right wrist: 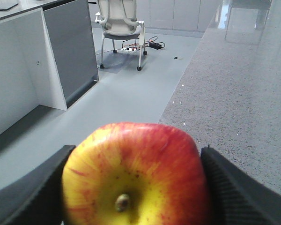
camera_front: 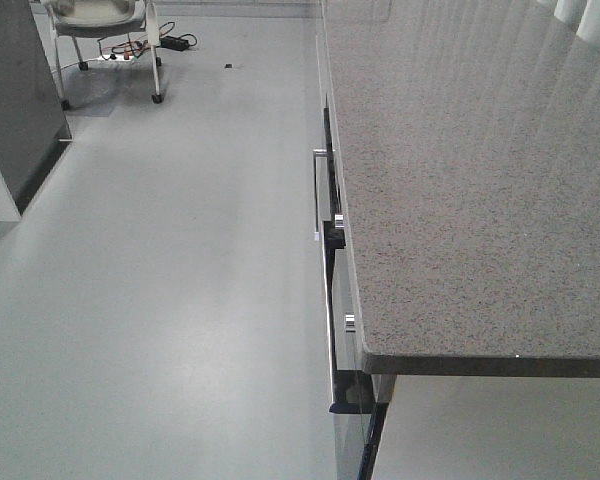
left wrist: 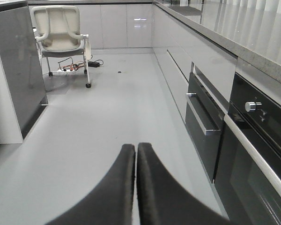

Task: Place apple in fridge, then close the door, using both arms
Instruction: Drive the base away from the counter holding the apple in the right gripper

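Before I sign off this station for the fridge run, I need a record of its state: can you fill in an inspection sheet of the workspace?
Surface: grey speckled countertop, nothing seen on it.
Job's things: red-and-yellow apple, gripped between the fingers of the right gripper; fridge and door not identified in any view.
Clutter: small dark speck on the floor.
Grippers: left gripper shut and holding nothing; right gripper shut on the apple.
Cables: loose cables on the floor under the chair.
Surroundings: white office chair, built-in oven, dark grey cabinet, grey floor.
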